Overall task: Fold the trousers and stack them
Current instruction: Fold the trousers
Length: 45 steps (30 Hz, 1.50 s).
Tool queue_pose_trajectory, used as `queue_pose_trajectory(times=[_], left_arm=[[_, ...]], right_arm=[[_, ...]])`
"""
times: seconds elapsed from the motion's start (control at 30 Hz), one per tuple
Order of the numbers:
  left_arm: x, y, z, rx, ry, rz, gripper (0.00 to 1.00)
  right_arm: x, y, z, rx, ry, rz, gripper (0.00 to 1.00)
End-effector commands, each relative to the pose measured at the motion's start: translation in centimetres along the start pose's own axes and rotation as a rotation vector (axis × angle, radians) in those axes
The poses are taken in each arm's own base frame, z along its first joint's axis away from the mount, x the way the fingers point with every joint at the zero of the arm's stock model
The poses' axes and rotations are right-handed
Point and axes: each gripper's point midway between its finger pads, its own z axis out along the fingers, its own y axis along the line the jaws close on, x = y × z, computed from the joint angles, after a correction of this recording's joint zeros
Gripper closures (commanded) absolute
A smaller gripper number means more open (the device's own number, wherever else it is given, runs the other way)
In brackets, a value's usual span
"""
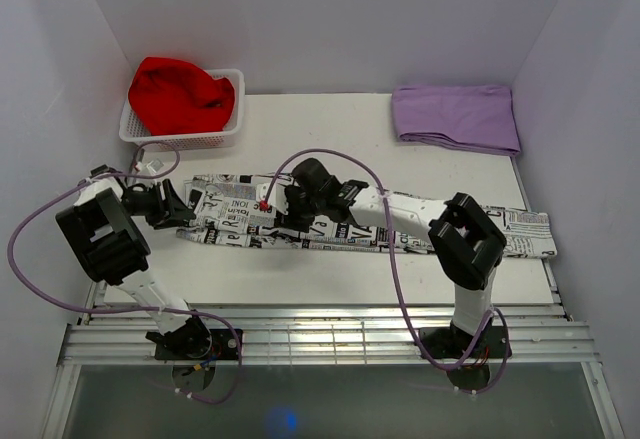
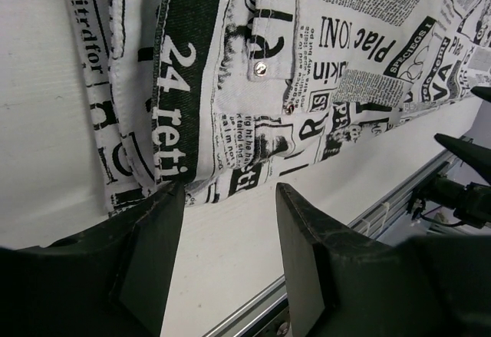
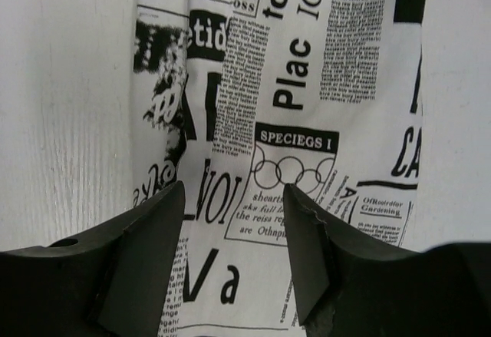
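White cloth printed in black: the trousers [image 1: 232,217] lie flat across the counter [image 1: 330,129], from near its left edge to its right edge. I read "Plac", "SPECIEGS I" and "Gardening" under my right end effector [image 3: 234,191], and "24" by the left end effector [image 2: 229,193]. Both are partly open, gripping nothing. A white basket [image 1: 228,129] in the far left corner holds red cloth [image 1: 180,94].

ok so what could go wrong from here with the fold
1. The left end effector is open at the edge of the waistband, where layers show separately; it might pinch only one.
2. The purple cable arcs over the trousers and could snag them.
3. The leg ends reach the right edge of the table and may slip off.
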Motion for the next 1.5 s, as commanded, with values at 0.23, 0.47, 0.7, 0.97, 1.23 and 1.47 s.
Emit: queue_pose_trajectory(times=[0.23, 0.47, 0.7, 0.97, 1.23, 1.47], left_arm=[[0.0, -1.1, 0.6, 0.070, -0.036, -0.054, 0.39], [-0.2, -0.4, 0.7, 0.036, -0.040, -0.068, 0.44], [0.0, 0.8, -0.6, -0.012, -0.066, -0.093, 0.39], [0.0, 1.7, -2.1, -0.046, -0.092, -0.099, 0.34], [-0.3, 1.5, -1.2, 0.016, -0.099, -0.128, 0.37], [-0.5, 2.0, -0.4, 0.027, -0.091, -0.142, 0.41]], right_arm=[[-1.0, -0.3, 3.6, 0.089, 0.007, -0.111, 0.41], [-0.4, 1.1, 4.3, 0.071, 0.011, -0.175, 0.36], [0.4, 1.5, 4.9, 0.071, 0.026, -0.198, 0.35], [2.0, 1.0, 5.9, 0.105, 0.064, -0.219, 0.58], [1.7, 0.9, 6.0, 0.105, 0.065, -0.216, 0.92], [-0.2, 0.3, 5.2, 0.118, 0.020, -0.183, 0.92]])
